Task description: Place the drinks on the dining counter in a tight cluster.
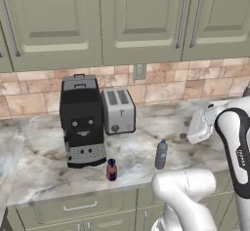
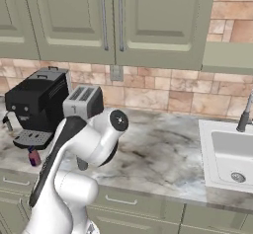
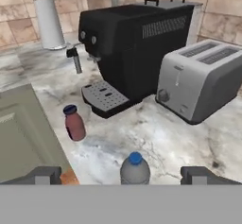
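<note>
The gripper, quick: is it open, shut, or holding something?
Gripper: open, holding nothing; the water bottle stands on the counter, away from its fingertips, untouched.

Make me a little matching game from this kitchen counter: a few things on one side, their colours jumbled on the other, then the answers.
Things:
1. coffee machine
2. toaster
3. small bottle
4. water bottle's cap

Colours:
A. blue
B. silver-grey
C. black
D. dark red

Pairs: 1-C, 2-B, 3-D, 4-A
</note>
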